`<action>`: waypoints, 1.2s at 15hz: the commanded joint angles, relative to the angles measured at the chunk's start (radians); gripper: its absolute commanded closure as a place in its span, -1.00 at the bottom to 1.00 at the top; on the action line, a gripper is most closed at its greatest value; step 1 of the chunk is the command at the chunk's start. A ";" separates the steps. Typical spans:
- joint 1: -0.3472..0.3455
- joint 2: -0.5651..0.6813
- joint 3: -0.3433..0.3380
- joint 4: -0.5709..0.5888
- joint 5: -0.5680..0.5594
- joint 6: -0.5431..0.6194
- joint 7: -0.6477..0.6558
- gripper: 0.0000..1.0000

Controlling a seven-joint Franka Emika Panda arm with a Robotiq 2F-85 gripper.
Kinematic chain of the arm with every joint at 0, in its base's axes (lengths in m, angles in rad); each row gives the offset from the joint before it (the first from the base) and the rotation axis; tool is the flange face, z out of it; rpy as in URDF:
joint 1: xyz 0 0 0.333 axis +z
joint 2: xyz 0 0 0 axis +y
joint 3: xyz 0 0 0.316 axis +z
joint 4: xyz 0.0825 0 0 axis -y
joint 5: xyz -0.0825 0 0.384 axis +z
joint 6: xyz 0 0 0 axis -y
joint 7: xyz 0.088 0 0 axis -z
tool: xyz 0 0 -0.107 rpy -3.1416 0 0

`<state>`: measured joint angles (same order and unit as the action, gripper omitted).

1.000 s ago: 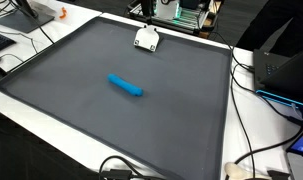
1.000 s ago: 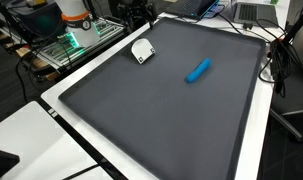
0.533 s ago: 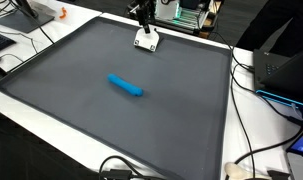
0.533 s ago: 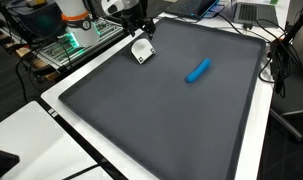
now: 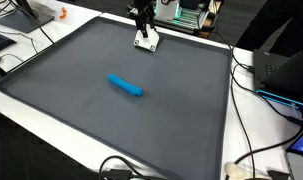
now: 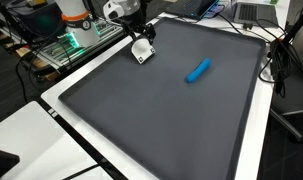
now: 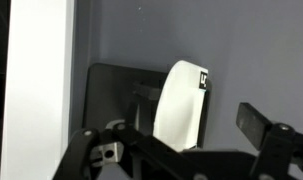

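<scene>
The white bench (image 5: 41,125) carries a dark mat (image 5: 91,120) that covers nearly all of it, with cables and electronics crowding the far edges. The arm comes in over the mat's 12 o'clock edge in the first exterior view and its 10 to 11 o'clock edge in the second, and its tool (image 5: 144,30) hangs right above a small white piece (image 5: 146,42) lying just inside that edge. In the wrist view the tool (image 7: 186,150) stands with its jaws spread wide, one finger to each side of the white piece (image 7: 181,105), which shows as a rounded shape bearing a small black tag at its 1 o'clock corner. Nothing is gripped, and whether the fingertips touch the piece cannot be told. A blue stick (image 5: 125,86) lies flat near the middle of the mat, well apart from the tool, toward 7 o'clock from the white piece. Seen from the other side (image 6: 198,71), it sits toward 4 o'clock from the piece (image 6: 142,51). This reads as an approach, with the tool lined up over the white piece and no grasp made. A pick here would call for a short straight descent with the piece centred, then a close across its narrow width.
</scene>
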<state>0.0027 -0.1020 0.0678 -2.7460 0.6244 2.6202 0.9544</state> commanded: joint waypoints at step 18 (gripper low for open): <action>0.025 0.083 -0.008 0.002 0.027 0.128 -0.024 0.37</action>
<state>0.0143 -0.0351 0.0678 -2.7441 0.6244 2.7236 0.9537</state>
